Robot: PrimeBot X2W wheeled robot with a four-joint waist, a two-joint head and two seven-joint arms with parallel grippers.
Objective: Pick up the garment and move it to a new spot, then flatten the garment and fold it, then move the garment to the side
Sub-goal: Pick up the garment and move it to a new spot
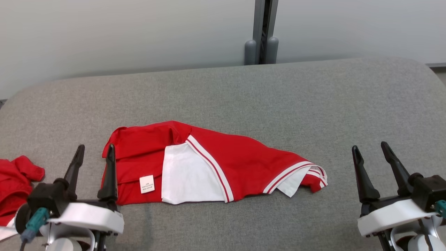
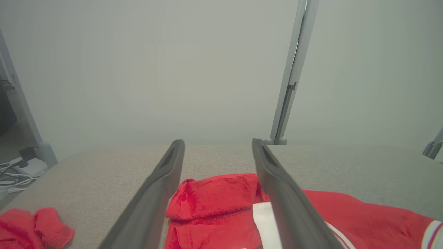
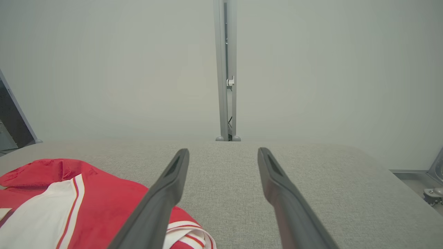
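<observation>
Left gripper (image 1: 95,152) at seven o'clock, right gripper (image 1: 370,149) at four o'clock, both parted, fingers pointing twelve.

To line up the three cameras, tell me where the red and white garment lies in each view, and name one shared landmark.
Head view: garment at centre, on the grey table.
Left wrist view: garment at bottom centre, running to the lower right.
Right wrist view: garment in the lower left corner.
Shared landmark: the grey post behind the table's far edge.
</observation>
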